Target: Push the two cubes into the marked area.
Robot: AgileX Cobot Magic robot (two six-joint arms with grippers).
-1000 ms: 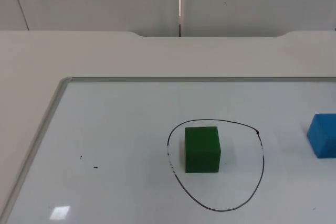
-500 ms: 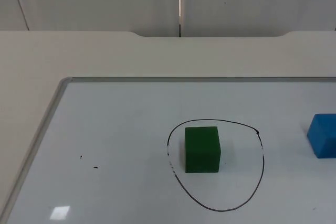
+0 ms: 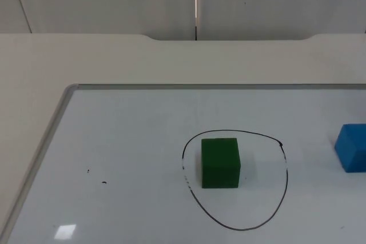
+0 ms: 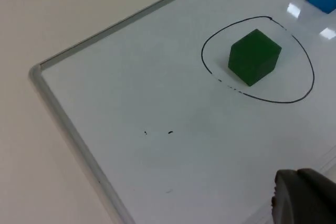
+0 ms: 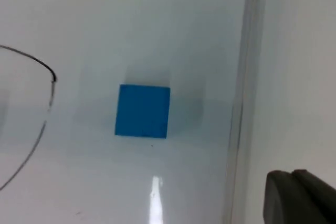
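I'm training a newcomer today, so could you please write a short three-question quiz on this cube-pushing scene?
1. True or false: the green cube lies inside the drawn ring.
2. Which cube is yet to be pushed in?
A. green
B. blue
C. neither
3. Fill in: the blue cube lies between the ring and the whiteboard's ____ edge, by the right wrist view.

Key:
1. True.
2. B: the blue cube sits outside the ring, on the right arm's side.
3. Framed: the frame runs just beyond the cube.
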